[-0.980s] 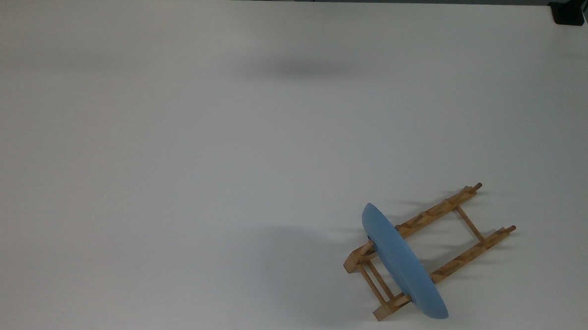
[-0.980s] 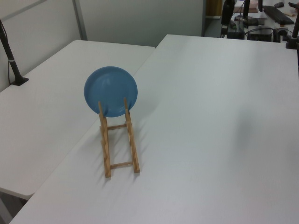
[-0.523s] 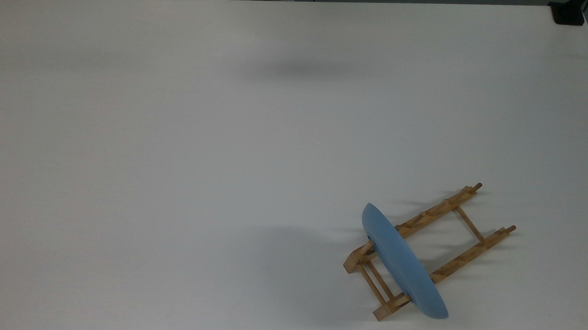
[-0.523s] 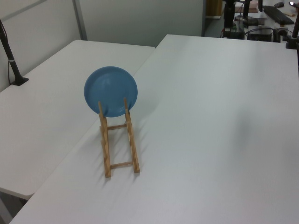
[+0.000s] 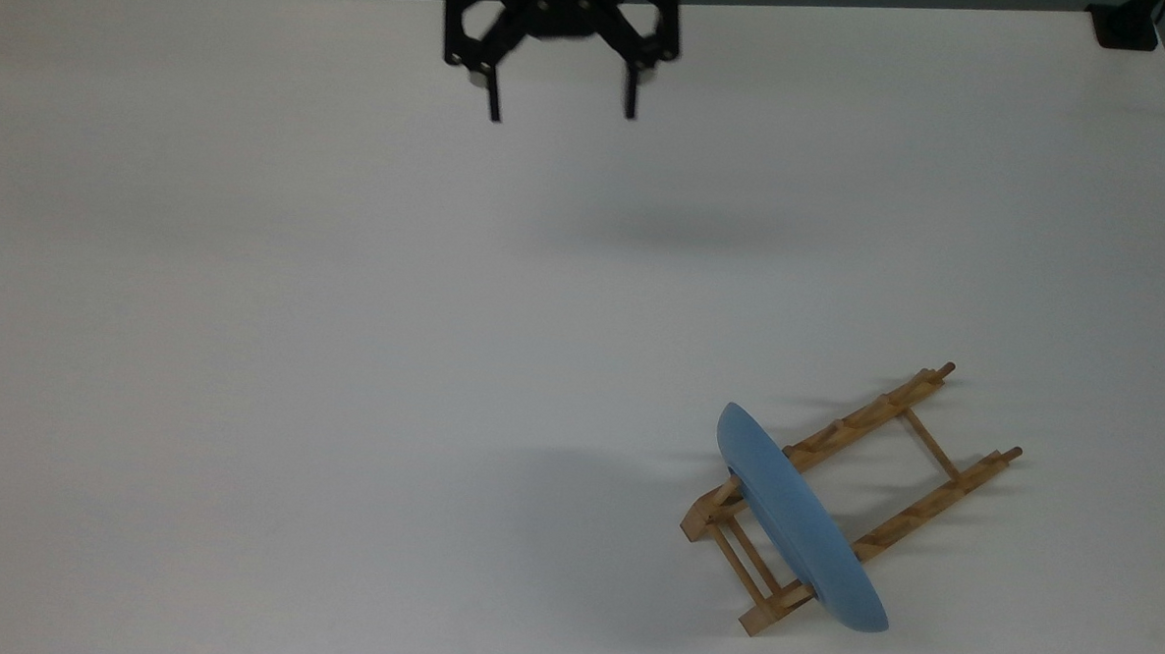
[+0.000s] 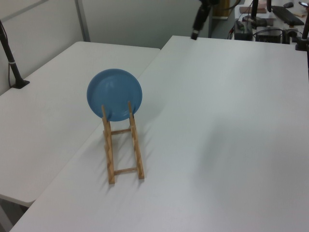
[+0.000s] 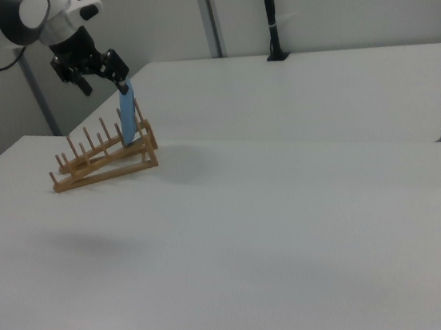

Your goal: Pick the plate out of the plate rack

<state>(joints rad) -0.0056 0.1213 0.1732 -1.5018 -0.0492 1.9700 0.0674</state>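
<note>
A broad white table (image 5: 347, 307) carries a small light-wood ladder-like plate rack (image 5: 850, 496) near the top view's lower right corner, with a round light-blue plate (image 5: 800, 518) standing on edge in its slots at the raised end. In the top view the plate shows only its matte back and rim, hiding part of the rails beneath it; in the right view it (image 7: 127, 116) appears as a thin upright sliver among the rack's pegs (image 7: 103, 159); the left view shows its glossy inside face (image 6: 114, 94) leaning behind the two rails (image 6: 123, 145). The black two-finger gripper (image 5: 563, 105), absent half a second ago, has come in at the top view's upper edge, its body cut off by the frame and its soft shadow shifted further onto the table; its jaws are spread wide and hold nothing. In the left view just a dark finger (image 6: 197, 21) shows at the upper edge. It hangs well apart from the plate, which sits where it was.
</note>
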